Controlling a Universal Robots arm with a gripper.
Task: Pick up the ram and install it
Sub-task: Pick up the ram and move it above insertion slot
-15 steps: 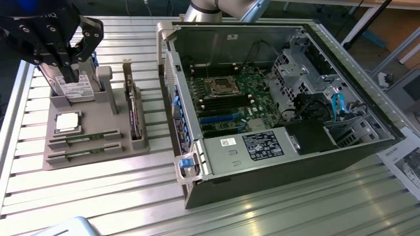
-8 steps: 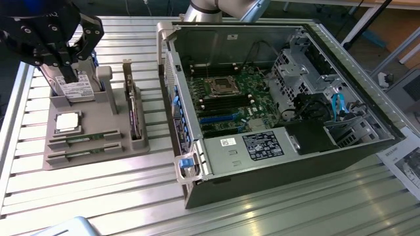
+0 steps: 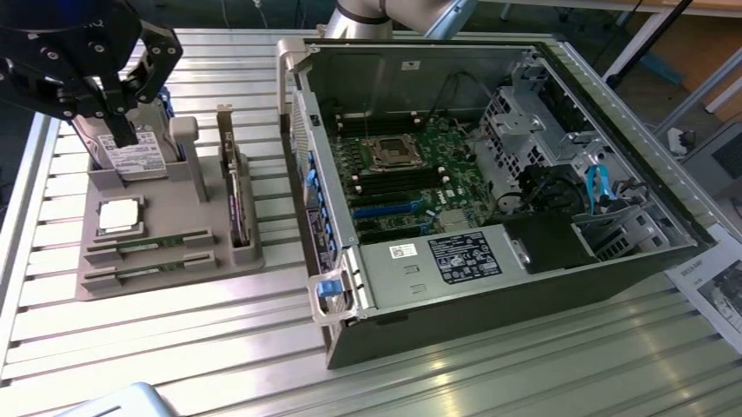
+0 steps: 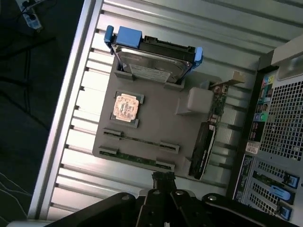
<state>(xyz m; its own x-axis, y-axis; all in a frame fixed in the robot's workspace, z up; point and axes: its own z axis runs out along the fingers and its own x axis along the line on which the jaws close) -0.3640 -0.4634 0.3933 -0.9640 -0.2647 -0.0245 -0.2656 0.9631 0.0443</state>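
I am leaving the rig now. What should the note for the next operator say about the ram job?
Gripper: shut, holding nothing, hanging above the tray.
Ram sticks: both lie side by side in their tray slots, next to the processor.
Case: open, with the motherboard exposed.
Done: nothing yet; no stick has been lifted.
Left: the whole job, both picking up a stick and installing it.
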